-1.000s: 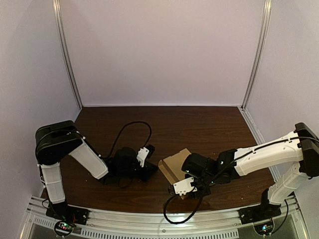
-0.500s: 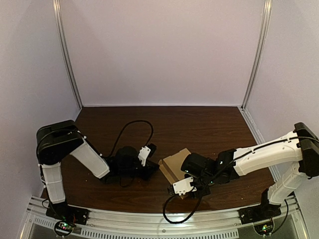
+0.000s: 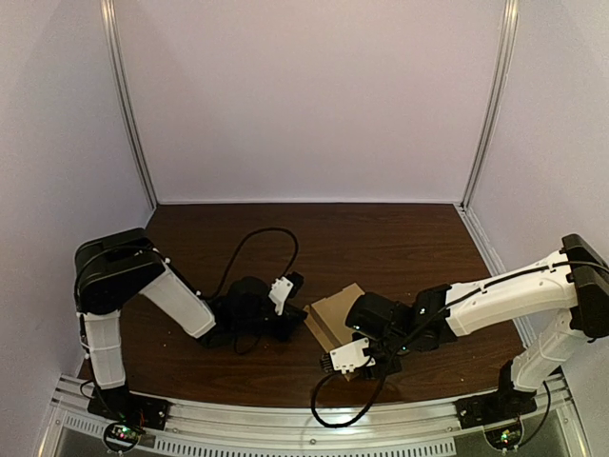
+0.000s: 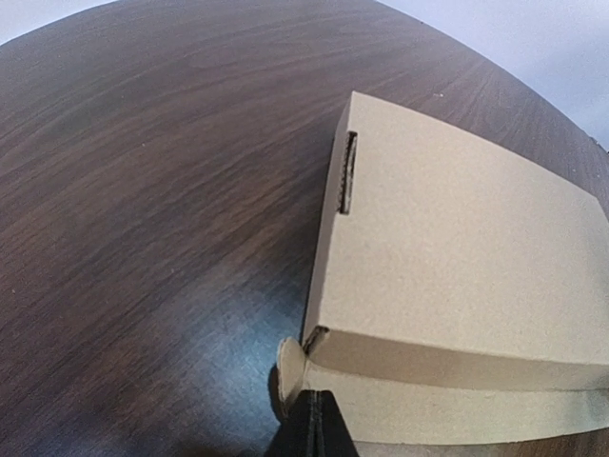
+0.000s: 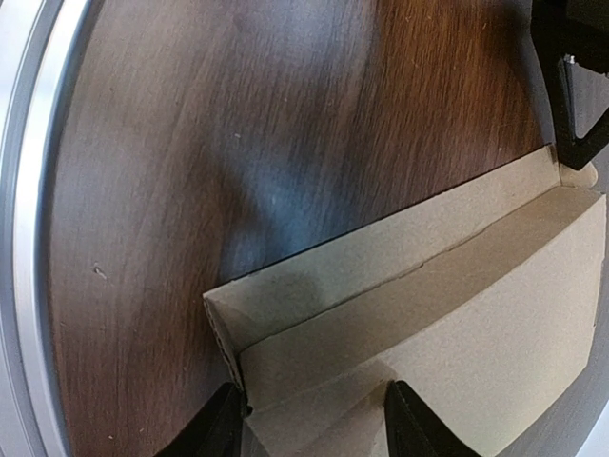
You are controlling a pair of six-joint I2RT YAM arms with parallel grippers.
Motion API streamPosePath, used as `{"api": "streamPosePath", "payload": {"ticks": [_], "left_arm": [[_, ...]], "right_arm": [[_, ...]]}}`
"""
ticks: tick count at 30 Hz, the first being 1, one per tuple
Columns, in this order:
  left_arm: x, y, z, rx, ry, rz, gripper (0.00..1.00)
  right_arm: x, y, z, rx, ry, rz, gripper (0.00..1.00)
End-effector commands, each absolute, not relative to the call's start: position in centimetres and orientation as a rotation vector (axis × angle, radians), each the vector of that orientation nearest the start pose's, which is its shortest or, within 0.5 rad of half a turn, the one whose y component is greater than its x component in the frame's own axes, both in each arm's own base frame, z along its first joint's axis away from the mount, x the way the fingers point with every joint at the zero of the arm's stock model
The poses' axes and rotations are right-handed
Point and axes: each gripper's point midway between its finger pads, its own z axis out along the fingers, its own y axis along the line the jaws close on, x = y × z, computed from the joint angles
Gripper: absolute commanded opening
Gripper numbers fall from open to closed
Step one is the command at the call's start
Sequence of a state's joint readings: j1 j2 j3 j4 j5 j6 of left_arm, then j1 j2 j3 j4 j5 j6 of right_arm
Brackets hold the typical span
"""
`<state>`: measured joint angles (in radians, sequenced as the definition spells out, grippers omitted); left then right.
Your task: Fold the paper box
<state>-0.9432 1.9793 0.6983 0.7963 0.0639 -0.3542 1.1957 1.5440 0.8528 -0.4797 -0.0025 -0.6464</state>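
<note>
left tool (image 4: 306,433): apparently closed, pushing the paper box (image 4: 457,238) corner tab (image 4: 288,367) inward
right tool (image 5: 314,424): open, straddling side wall (image 5: 381,252), bracing it

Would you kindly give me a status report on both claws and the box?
Left claw shut at box corner. Right claw open, straddling box wall. No obstruction seen.

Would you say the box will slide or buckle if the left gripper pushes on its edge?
It probably slides: the box is thin cardboard on a smooth table, so likely light. Its raised wall is one creased sheet, so it may flex rather than push stiffly. The open right gripper over it might steady it.
</note>
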Motion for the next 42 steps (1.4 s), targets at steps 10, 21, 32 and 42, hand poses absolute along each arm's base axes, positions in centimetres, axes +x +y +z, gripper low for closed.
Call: {"api": "streamPosePath", "payload": {"ticks": [10, 21, 32, 42], "left_arm": [[27.1, -38.8, 2.6, 0.686, 2.009, -0.846, 0.0], [26.1, -39.1, 2.4, 0.761, 1.998, -0.769, 0.0], [28.2, -36.4, 2.7, 0.611, 2.07, -0.657, 0.3], [29.0, -38.1, 2.8, 0.709, 2.07, -0.708, 0.24]], "right_arm": [[12.0, 30.5, 3.1, -2.215, 1.716, 0.135, 0.51], [12.1, 30.5, 2.9, -2.211, 1.754, 0.171, 0.51], [12.0, 30.1, 3.0, -2.215, 1.759, 0.179, 0.51], [12.0, 30.2, 3.0, -2.214, 1.761, 0.181, 0.51]]}}
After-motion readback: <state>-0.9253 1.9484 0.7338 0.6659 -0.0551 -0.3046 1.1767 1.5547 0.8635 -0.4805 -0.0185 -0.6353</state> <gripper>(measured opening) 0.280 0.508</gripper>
